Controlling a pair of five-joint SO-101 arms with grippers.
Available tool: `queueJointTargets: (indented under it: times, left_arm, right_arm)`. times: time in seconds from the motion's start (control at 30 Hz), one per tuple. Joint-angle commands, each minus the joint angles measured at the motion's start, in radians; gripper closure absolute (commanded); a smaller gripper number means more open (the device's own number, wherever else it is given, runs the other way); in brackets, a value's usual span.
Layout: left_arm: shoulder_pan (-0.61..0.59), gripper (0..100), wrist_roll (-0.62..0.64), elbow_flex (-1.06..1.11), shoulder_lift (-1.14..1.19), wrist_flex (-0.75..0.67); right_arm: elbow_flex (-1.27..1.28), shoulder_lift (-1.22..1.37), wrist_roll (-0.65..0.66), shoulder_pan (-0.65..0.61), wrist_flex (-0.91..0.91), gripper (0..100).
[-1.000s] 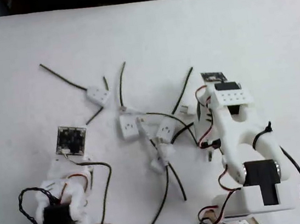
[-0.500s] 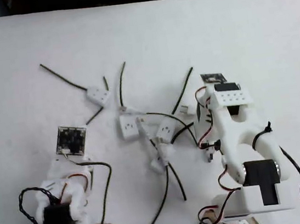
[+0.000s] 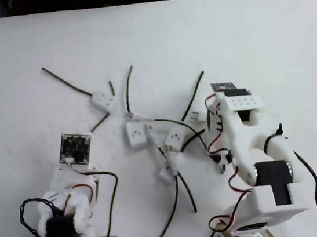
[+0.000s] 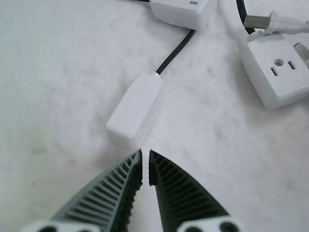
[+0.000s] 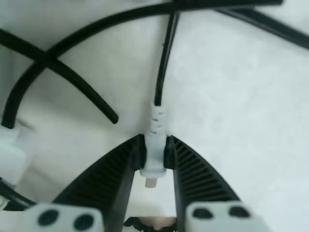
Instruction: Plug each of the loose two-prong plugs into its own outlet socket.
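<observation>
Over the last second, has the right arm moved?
Yes. On the right arm, the black motor block sits slightly nearer the table's far edge; the square outlet stayed put.

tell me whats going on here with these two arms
The right pincer is shut on a white plug, its black cord trailing away; it is not yet in a socket. The left pincer is shut and empty over the table, just short of a white block on a cord, with an outlet socket nearby.
</observation>
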Motion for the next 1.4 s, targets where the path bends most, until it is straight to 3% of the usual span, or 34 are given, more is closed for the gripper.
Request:
queueJointTargets:
  times: [0.0, 0.93, 1.1, 1.37]
  left_arm:
    - [-0.013, 95, -0.006, -0.005, -0.012, -0.008]
    - [-0.013, 95, -0.006, -0.005, -0.012, -0.008]
    - [-0.013, 95, -0.006, -0.005, -0.012, -0.008]
    - [-0.013, 95, -0.006, -0.005, -0.012, -0.008]
  right_arm:
    - [-0.018, 0.01, -0.006, -0.005, -0.005, 93.3]
    - [-0.095, 0.015, -0.009, 0.004, 0.002, 92.6]
    - [-0.097, 0.018, -0.011, 0.004, 0.016, 85.3]
    - [-0.097, 0.019, -0.009, 0.002, 0.015, 89.9]
